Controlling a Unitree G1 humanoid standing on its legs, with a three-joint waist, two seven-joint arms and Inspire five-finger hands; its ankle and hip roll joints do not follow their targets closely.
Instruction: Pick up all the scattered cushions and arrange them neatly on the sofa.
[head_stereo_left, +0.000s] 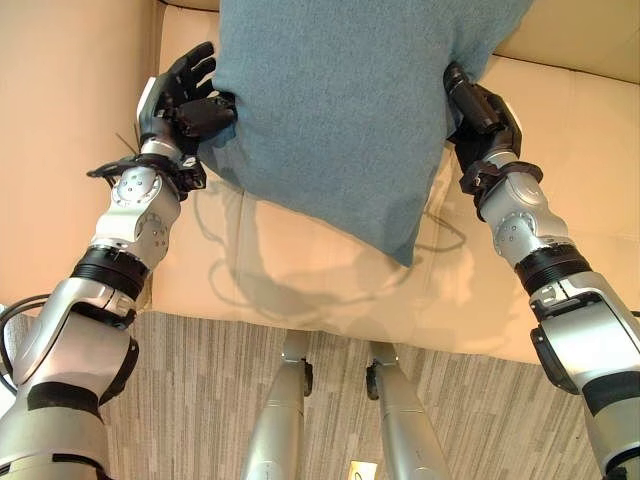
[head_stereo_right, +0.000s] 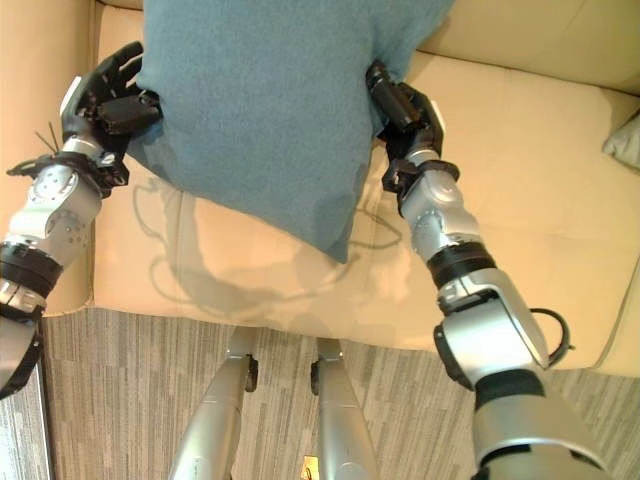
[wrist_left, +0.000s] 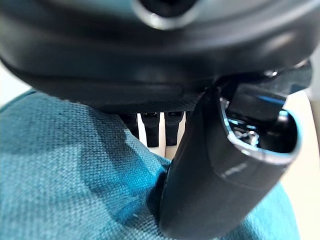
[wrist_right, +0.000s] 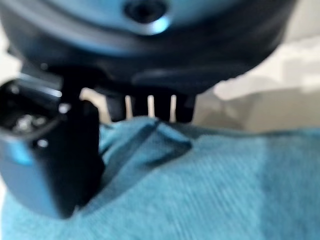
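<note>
Both hands are gripping a big teal cushion (head_stereo_left: 340, 110) and holding it up over the beige sofa (head_stereo_left: 280, 270), with one corner hanging down toward the seat. The left hand (head_stereo_left: 180, 95) is pinching the cushion's left edge, thumb (wrist_left: 210, 180) pressing into the fabric and fingers (wrist_left: 150, 127) spread open beside it. The right hand (head_stereo_left: 480, 115) is pinching the right edge, thumb (wrist_right: 55, 160) clamping a fold. Another greyish cushion (head_stereo_right: 625, 140) is peeking in at the sofa's far right. Striped carpet (head_stereo_left: 210, 390) is showing below.
</note>
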